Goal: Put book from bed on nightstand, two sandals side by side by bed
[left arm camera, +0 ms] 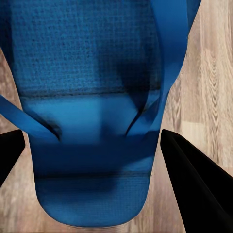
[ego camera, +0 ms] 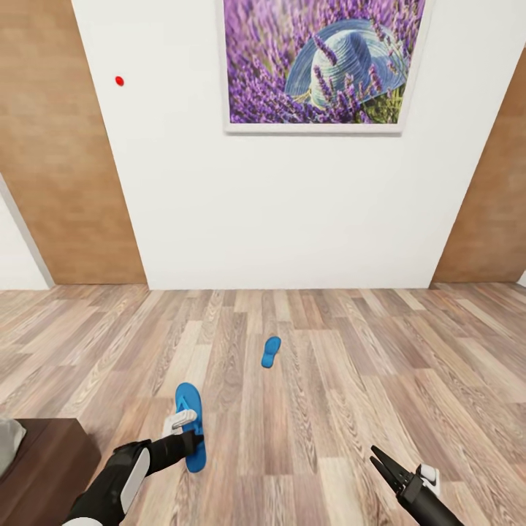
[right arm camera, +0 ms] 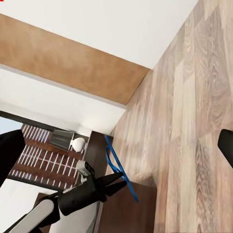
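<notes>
Head view has the near sandal (ego camera: pixel 190 424) at lower left of the frame, over the plank floor (ego camera: pixel 321 380), with the left hand (ego camera: pixel 188 438) at its middle. Left wrist view puts the sole (left arm camera: pixel 92 160) between the two dark fingers (left arm camera: pixel 194 179), which stand on either side of it; whether they are pressing it or just flanking it I cannot tell, since the contact is out of sight. Right wrist view shows that sandal (right arm camera: pixel 118 170) edge-on at the tip of the left hand (right arm camera: pixel 116 182), and it looks lifted off the floor, though the angle is poor.

My guess is the sandal is light, thin and bendy foam, with some grip to the textured sole. Taking it across the width at mid-sole seems sound; the straps would flop, and a hold near one end would let the far end droop.

A second sandal (ego camera: pixel 271 351) lies flat on the floor near the frame's centre, well apart from the first. The right hand (ego camera: pixel 387 467) hangs at lower right, fingers apart and holding nothing.

At the lower left corner sits a corner of the bed (ego camera: pixel 44 460), dark frame with a bit of grey mattress. On the white wall (ego camera: pixel 219 204) hangs a lavender picture (ego camera: pixel 321 62), upper centre. No container is in sight.
</notes>
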